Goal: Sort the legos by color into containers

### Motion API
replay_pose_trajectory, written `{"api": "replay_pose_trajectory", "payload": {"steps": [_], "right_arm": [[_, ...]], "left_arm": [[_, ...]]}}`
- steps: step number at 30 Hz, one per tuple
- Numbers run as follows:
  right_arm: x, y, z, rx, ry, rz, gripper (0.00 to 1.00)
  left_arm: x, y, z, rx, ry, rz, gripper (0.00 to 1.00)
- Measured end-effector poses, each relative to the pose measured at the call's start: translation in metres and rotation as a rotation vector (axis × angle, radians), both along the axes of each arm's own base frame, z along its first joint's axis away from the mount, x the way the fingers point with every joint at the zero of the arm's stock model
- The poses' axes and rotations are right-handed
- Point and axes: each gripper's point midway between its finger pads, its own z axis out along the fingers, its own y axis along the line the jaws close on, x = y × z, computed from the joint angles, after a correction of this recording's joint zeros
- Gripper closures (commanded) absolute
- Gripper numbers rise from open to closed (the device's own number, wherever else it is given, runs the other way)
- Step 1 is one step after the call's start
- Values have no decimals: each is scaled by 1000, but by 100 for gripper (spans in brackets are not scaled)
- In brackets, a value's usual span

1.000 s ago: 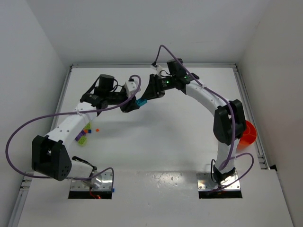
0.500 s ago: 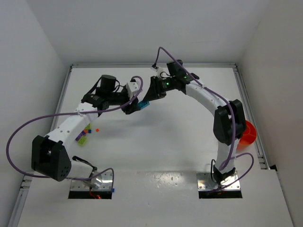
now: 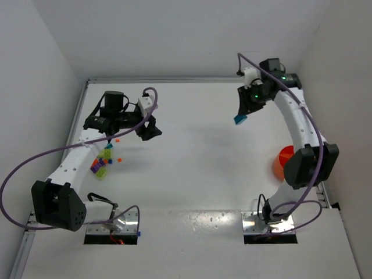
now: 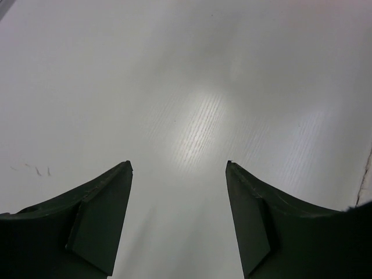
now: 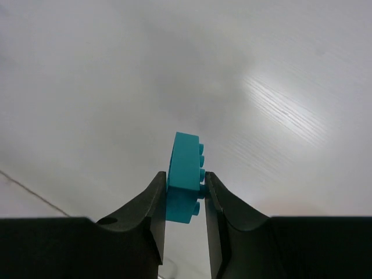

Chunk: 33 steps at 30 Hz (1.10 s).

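My right gripper (image 3: 241, 116) (image 5: 185, 183) is shut on a cyan brick (image 5: 185, 174), held above the table right of the middle; the brick also shows in the top view (image 3: 239, 119). My left gripper (image 3: 152, 132) (image 4: 178, 168) is open and empty over bare table left of the middle. A pile of small bricks (image 3: 102, 163) in lime green, purple, orange and blue lies beside the left arm. The orange bowl (image 3: 284, 160) sits at the right edge, partly hidden behind the right arm.
The white table is ringed by a raised rail (image 3: 189, 80) at the back and walls at both sides. The right arm's elbow (image 3: 307, 165) stands over the bowl. Purple cables loop from both arms.
The two grippers were close together at the table's middle back. My right gripper has swung right with the cyan brick. My left gripper has pulled back left, open.
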Motion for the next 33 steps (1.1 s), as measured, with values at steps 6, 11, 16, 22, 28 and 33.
{"api": "replay_pose_trajectory", "payload": {"steps": [6, 11, 16, 22, 28, 33], "right_arm": [[-37, -101, 47, -212, -80, -109, 100], [-73, -162, 53, -310, -35, -217, 100], [-91, -197, 37, -329, 43, -291, 100], [-115, -195, -5, -266, 187, -269, 100], [-123, -191, -26, -243, 237, -246, 100], [-112, -200, -31, -257, 208, -283, 100]], "left_arm": [[3, 8, -2, -9, 37, 54, 29], [9, 16, -8, -21, 94, 114, 29], [15, 22, -9, -45, 133, 175, 5], [20, 26, -15, -64, 172, 196, 1], [25, 35, -21, -93, 204, 199, 1], [25, 37, -20, -114, 213, 190, 1]]}}
